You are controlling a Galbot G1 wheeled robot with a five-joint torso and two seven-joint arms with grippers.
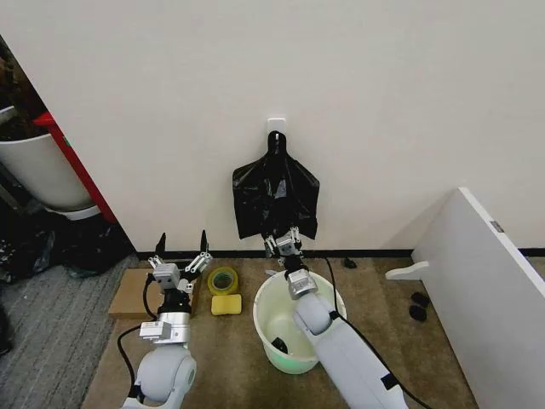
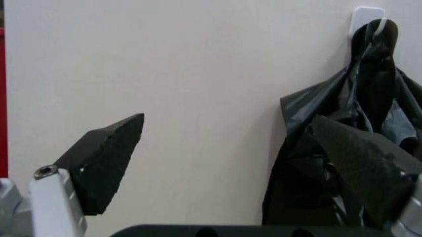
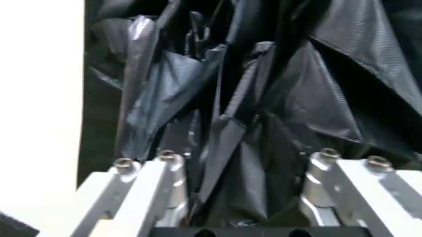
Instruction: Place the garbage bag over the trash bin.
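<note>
My right tool (image 1: 283, 241) is up at the lower edge of the garbage bag (image 1: 274, 198), which hangs on the wall above the trash bin (image 1: 274, 339); its jaws are closing with crinkled plastic between them. My left tool (image 1: 181, 256) waits released beside the bin. Nothing is bagged yet, I judge: the bag's long axis runs vertical, gathered top up, and the bin stands bare.

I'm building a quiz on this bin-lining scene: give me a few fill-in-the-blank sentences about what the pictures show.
1. The glossy black plastic garbage bags hang from a white hook on the ____.
2. The right gripper is raised to the bags' ____ edge.
3. The round cream-white plastic trash bin stands on the floor, its rim still ____.
4. The left gripper, beside a yellow sponge, has its fingers ____.

Missing words: wall; lower; bare; open
</note>
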